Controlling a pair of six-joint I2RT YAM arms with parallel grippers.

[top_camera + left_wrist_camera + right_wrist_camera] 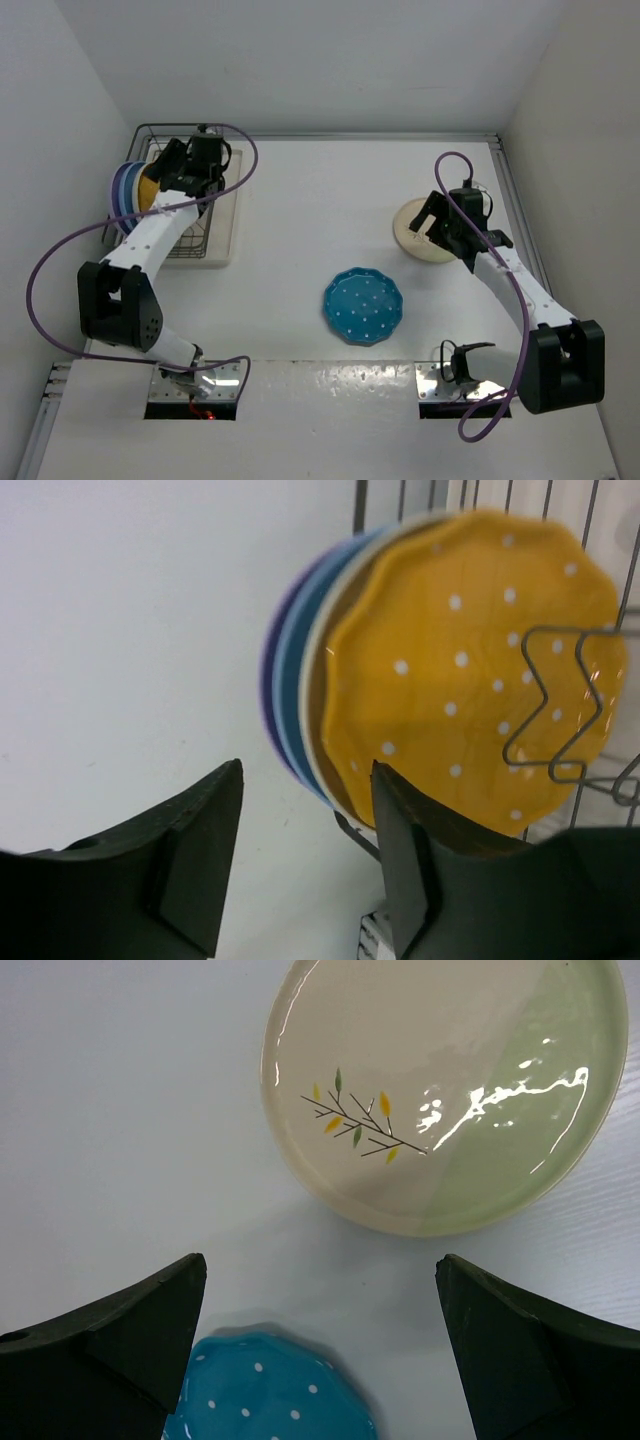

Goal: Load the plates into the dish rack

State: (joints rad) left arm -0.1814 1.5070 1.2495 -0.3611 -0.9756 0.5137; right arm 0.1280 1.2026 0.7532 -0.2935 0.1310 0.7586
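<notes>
Four plates stand on edge in the dark wire dish rack (150, 133) at the back left: lavender (116, 190), light blue (127, 192), cream and dotted yellow (147, 190). My left gripper (183, 172) hovers right beside them, open and empty. In the left wrist view the yellow plate (470, 670) fills the upper right, with one fingertip (385, 780) close to its rim. The teal dotted plate (362, 306) lies flat mid-table. A cream plate with a green side (420, 240) lies to the right, and my right gripper (322, 1260) hangs open over the table just short of it.
A flat cream tray (225, 215) lies under the rack. White walls close in on the left, back and right. Rack wires (560, 710) cross in front of the yellow plate. A purple cable loops off each arm.
</notes>
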